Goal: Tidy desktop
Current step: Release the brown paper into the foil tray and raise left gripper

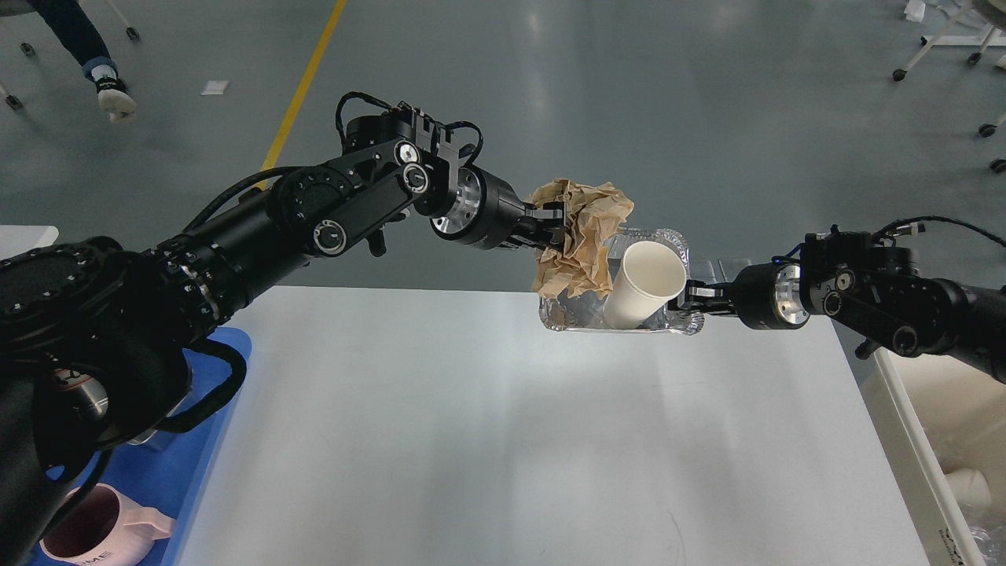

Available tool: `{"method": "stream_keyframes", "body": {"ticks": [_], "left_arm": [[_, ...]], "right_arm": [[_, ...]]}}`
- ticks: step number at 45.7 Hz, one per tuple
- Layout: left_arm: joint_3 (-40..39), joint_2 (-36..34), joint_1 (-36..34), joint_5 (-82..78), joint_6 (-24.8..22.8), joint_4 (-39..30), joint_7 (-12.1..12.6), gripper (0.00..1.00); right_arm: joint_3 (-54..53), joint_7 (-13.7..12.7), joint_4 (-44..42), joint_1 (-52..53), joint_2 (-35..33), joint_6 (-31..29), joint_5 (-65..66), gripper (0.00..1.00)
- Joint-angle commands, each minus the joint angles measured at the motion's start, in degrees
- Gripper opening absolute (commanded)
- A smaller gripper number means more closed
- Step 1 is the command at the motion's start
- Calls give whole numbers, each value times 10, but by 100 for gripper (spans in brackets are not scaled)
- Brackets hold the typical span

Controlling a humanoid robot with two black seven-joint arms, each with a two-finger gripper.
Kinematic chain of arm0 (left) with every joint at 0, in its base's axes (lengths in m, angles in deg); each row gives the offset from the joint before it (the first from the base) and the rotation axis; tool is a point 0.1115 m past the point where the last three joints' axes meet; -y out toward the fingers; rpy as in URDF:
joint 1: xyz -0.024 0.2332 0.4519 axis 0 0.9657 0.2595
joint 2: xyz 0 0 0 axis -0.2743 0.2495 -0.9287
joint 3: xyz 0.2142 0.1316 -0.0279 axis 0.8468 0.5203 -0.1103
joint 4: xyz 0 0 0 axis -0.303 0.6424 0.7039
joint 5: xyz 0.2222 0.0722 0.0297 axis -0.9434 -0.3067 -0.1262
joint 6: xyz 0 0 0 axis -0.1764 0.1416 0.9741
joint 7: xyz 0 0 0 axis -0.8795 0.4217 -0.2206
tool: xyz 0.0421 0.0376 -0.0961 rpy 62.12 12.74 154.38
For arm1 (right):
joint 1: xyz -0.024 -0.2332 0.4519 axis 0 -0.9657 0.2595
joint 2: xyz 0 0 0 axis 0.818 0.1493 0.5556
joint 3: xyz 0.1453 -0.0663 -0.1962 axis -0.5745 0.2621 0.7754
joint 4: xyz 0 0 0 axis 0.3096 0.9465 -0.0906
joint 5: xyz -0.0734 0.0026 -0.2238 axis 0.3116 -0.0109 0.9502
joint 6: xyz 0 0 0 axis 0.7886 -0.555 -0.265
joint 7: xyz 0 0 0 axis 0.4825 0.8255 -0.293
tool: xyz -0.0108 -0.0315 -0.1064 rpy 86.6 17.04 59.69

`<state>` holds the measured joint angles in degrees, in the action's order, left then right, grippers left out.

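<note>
The white desktop (503, 440) fills the lower middle of the head view. My right gripper (695, 300) is shut on the right rim of a foil tray (574, 313) and holds it above the table's far edge. A white paper cup (646, 281) leans inside the tray. My left gripper (552, 228) is shut on a crumpled brown paper (581, 248). The paper hangs over the tray's left half and its lower part reaches into the tray, beside the cup.
A blue bin (169, 472) sits at the table's left, mostly behind my left arm, with a pink mug (102, 534) in it. A white waste bin (943, 448) stands off the table's right edge. Grey floor lies beyond.
</note>
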<state>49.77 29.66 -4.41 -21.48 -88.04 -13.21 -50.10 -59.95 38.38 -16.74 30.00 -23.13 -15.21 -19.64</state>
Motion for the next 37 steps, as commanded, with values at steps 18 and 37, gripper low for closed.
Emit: {"method": "stream_keyframes", "body": {"ticks": [18, 37], "left_arm": [[-8, 1, 6, 55, 3, -1, 4, 99], [-20, -10, 3, 66, 5, -1, -7, 99]], "right_arm": [[0, 0, 2, -1, -12, 1, 0, 0], [-1, 0, 17, -3, -40, 3, -1, 0]]}}
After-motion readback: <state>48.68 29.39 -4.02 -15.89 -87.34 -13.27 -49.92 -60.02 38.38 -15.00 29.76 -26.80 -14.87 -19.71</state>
